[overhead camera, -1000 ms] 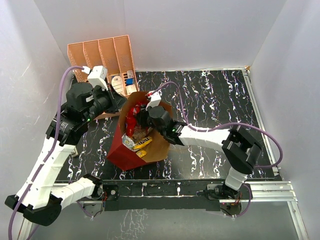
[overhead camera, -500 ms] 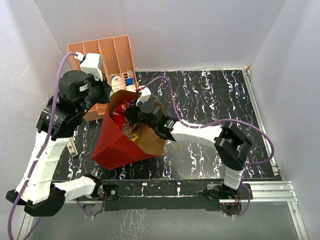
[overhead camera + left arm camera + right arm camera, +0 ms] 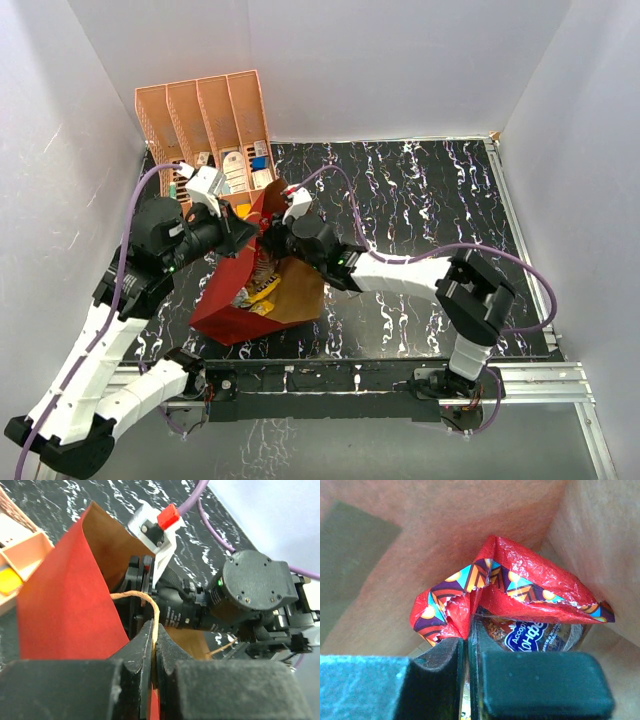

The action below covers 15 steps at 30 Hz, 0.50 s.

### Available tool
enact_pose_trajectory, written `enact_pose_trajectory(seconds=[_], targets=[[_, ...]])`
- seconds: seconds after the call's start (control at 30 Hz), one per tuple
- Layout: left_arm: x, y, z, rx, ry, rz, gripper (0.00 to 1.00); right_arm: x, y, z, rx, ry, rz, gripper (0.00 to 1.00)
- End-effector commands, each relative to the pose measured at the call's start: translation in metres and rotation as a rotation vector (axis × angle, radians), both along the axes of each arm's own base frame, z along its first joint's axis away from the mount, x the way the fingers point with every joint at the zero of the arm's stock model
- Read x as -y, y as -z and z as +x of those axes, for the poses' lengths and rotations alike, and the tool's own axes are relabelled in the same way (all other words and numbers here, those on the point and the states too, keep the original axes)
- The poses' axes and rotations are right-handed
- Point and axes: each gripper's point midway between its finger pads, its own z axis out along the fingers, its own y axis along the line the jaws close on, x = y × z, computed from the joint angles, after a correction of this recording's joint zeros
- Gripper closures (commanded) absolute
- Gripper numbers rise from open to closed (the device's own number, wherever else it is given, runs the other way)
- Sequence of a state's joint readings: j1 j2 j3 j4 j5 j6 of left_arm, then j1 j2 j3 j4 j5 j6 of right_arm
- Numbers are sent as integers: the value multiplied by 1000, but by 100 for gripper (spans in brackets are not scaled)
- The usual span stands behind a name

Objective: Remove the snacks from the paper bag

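The left fingers (image 3: 151, 641) are closed tight on a tan twisted handle (image 3: 155, 617) of the paper bag (image 3: 232, 300). The bag lies tilted on the bench (image 3: 430, 200), left of centre and just in front of the peach file rack (image 3: 205, 115). The right fingers (image 3: 464, 647) are inside the bag, clamped on the crimped top edge of the red-and-clear sweets bag (image 3: 520, 582); small yellow packets (image 3: 262, 290) lie lower in the bag.

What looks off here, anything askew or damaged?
The dark red paper carrier bag leans askew, held by one tan twisted handle pinched in the left gripper. Inside, the top of the red crinkly sweets bag is crumpled where the right gripper jaws pinch it.
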<state>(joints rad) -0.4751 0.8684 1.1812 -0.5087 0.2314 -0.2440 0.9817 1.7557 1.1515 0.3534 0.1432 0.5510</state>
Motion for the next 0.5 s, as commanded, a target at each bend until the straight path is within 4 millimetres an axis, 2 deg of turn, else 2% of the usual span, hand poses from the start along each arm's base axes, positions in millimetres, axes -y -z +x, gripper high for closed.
enact_pose_trajectory(seconds=[0.0,0.2,0.3,0.47], targets=[[17,-25,-16,29,61,-198,100,14,-53,-7,93,0,90,93],[17,-44,-18,-9,34,-261,100,36,-70,-14,95,39,101,93],[9,-49,-13,-14,-42,-289,100,42,-81,-17,101,47,110,93],[-17,-41,-3,12,-190,-246,100,47,-92,-24,88,35,128,93]])
